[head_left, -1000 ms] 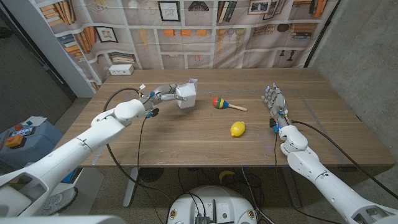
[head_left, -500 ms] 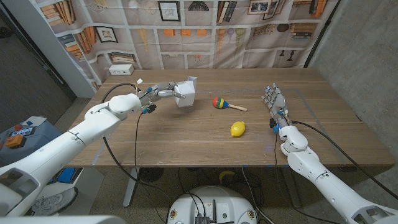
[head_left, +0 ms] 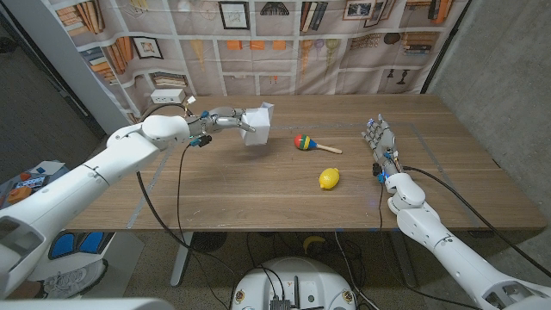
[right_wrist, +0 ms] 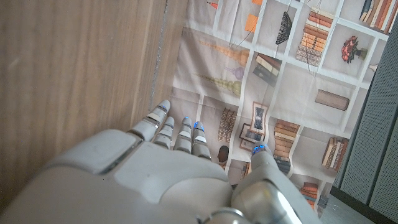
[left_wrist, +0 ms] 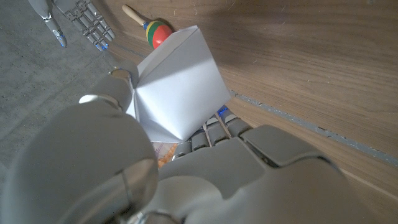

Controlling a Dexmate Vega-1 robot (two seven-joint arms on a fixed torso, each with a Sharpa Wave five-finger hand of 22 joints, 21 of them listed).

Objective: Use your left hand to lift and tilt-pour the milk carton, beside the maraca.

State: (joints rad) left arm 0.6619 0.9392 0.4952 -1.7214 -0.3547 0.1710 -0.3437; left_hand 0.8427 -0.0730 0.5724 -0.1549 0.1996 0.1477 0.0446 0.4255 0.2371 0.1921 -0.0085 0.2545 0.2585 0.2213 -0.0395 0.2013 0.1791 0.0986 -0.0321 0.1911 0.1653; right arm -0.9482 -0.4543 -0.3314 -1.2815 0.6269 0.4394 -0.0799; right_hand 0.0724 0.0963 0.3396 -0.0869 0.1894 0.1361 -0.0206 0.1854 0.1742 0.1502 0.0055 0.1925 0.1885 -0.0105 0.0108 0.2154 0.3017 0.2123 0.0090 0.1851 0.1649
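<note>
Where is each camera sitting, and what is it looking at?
Head view: up on the robot's head, looking down at the table; both arms come in from the bottom corners, the left hand holding the carton.
Left wrist view: on the left wrist, looking along the left hand at the carton.
Right wrist view: on the right wrist, looking along the right hand, fingers apart, past the table's edge to a bookshelf backdrop.
Shared: head and left wrist views both show the carton and the maraca.
</note>
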